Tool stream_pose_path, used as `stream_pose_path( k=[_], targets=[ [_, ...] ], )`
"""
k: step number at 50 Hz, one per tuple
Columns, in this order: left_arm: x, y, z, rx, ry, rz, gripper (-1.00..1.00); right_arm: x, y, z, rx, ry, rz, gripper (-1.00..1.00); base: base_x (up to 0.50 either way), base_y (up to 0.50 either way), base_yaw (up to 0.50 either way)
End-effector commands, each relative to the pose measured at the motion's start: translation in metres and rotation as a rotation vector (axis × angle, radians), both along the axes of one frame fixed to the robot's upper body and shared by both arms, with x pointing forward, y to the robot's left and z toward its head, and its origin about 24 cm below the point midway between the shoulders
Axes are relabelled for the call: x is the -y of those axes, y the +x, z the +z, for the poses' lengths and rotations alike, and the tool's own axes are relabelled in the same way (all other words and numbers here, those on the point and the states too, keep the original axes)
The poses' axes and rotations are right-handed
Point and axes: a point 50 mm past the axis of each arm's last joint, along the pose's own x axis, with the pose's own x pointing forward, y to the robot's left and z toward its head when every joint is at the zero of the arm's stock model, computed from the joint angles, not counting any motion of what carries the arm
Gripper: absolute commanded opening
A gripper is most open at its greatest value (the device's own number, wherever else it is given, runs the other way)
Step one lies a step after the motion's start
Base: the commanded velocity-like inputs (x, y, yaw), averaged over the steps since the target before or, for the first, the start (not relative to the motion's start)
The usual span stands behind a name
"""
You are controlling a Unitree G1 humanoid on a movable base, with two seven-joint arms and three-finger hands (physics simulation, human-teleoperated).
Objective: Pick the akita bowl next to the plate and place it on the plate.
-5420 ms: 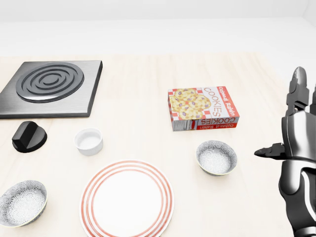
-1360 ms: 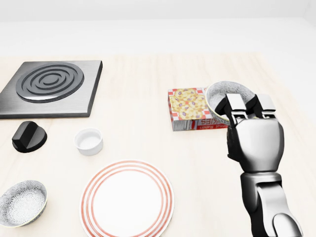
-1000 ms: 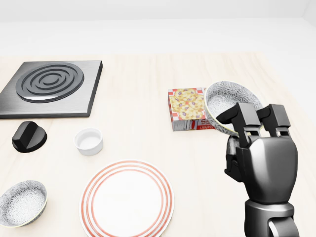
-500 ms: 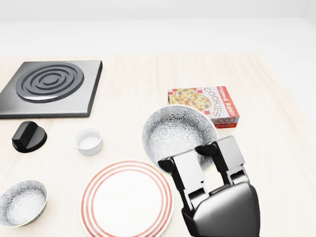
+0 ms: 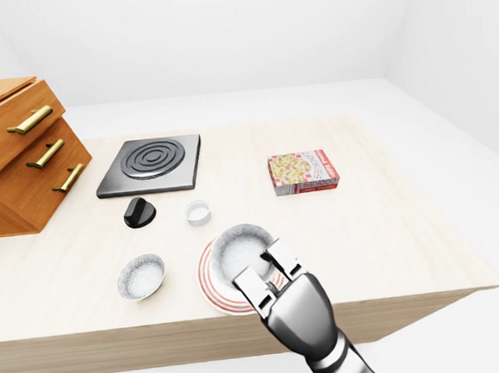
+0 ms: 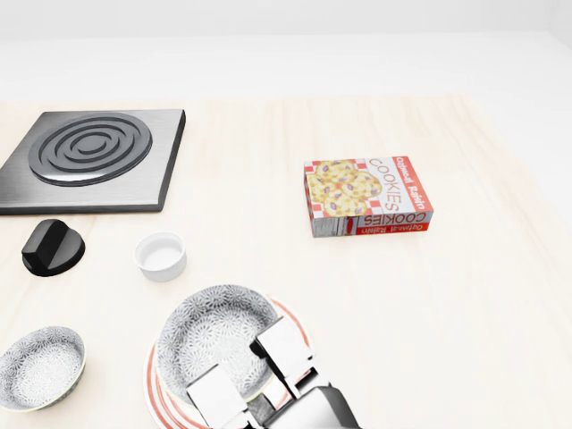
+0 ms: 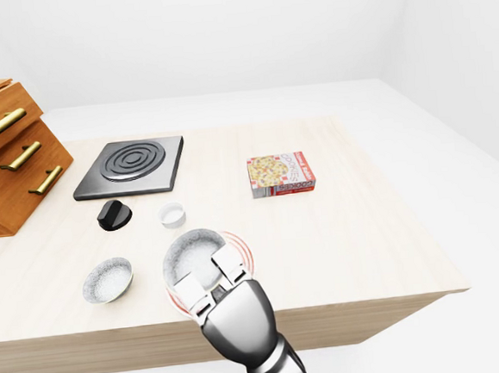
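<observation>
Shiny silver right hand (image 5: 295, 308) clamped on the near rim of the grey patterned akita bowl (image 6: 214, 335), right over the red-ringed white plate (image 6: 155, 384), just far-left of the knuckles. Touching the plate? Can't tell.

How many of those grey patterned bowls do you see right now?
2. One patterned bowl is gripped by the right hand over the plate; the second bowl sits at the head view's lower left. None appears hidden.
</observation>
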Motion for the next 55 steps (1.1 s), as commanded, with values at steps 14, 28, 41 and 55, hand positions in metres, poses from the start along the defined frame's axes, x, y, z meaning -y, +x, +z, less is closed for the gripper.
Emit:
stream_pose_path(
  k=[14,28,41,55],
  targets=[
    [-0.001,0.000,-0.002,0.000,-0.002,0.000,1.00,-0.008,0.014,-0.027,-0.089,-0.056,0.001,-1.00,0.00,0.00,0.00],
    [-0.001,0.000,-0.002,0.002,-0.002,-0.002,1.00,-0.003,0.032,-0.020,-0.098,0.039,-0.055,-1.00,0.00,0.00,0.00],
    [-0.001,0.000,-0.002,0.004,-0.002,-0.003,1.00,0.007,0.039,-0.035,-0.195,0.078,-0.108,-1.00,0.00,0.00,0.00],
    [-0.001,0.001,-0.002,0.003,-0.002,-0.004,1.00,0.009,0.039,-0.039,-0.226,0.090,-0.117,-1.00,0.00,0.00,0.00]
  ],
)
